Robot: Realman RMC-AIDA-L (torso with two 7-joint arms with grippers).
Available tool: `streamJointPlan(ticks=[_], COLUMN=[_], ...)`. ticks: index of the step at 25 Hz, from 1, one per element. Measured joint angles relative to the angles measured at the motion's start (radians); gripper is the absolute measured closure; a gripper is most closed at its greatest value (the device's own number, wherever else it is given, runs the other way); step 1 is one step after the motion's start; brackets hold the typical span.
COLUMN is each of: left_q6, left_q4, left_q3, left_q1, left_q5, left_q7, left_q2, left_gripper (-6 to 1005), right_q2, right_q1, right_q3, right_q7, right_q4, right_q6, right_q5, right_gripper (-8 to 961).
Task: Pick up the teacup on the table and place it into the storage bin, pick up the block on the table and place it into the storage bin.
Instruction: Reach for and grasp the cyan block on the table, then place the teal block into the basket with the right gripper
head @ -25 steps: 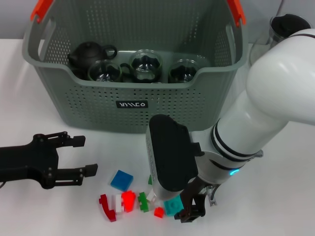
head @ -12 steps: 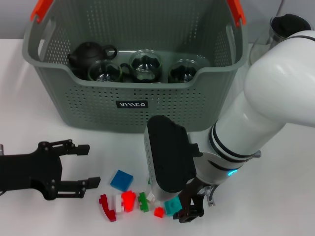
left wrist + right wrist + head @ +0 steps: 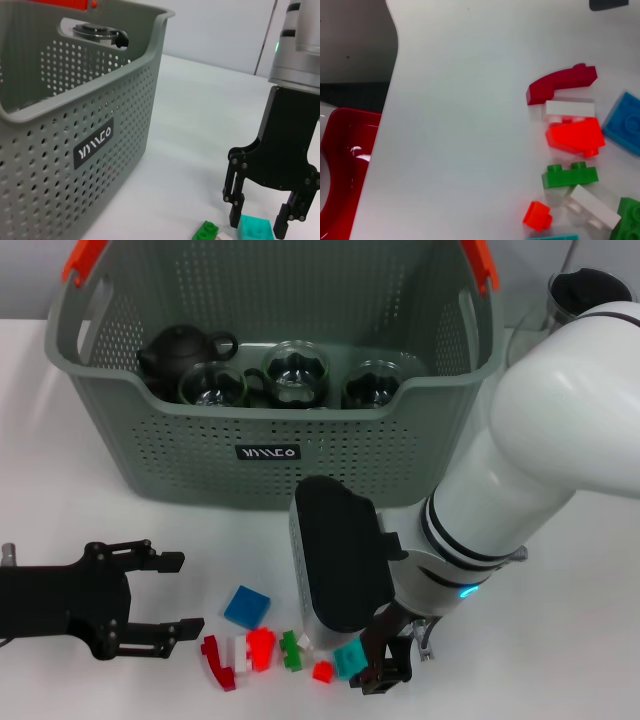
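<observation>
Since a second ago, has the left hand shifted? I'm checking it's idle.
Yes. The left hand has moved down the head view, away from the storage bin, and nearer the dark red block.

Bright, even overhead light; soft shadows under basket (image 3: 270, 455) & arm. Glare on white table (image 3: 470, 100). Slight blur on near bricks (image 3: 570, 137) at frame edge.

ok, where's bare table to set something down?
Bare table left of the storage bin, and between its front and the left gripper. Crowded: the block cluster, right gripper straddling the teal block.
</observation>
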Motion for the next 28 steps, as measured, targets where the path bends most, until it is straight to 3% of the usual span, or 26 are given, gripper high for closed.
streamJointPlan(ticks=[24, 28], left_q6=[-0.006, -0.006], left_q4=[0.000, 0.000], left_q3=[-0.008, -0.008], left_q1=[-0.002, -0.002], left_q5=[-0.012, -0.012], left_q7=[-0.013, -0.015], left_q2=[0.002, 0.003], left_gripper=[171, 171], right_q2=[0.003, 0.001], right_q1=[0.017, 0.024], right_q3=[-0.022, -0.022], right_q7=[0.012, 0.028], right_q4=[0.031, 0.028], right_q6=[0.020, 0.015], right_q5=[0.002, 0.002], right_gripper=[416, 506])
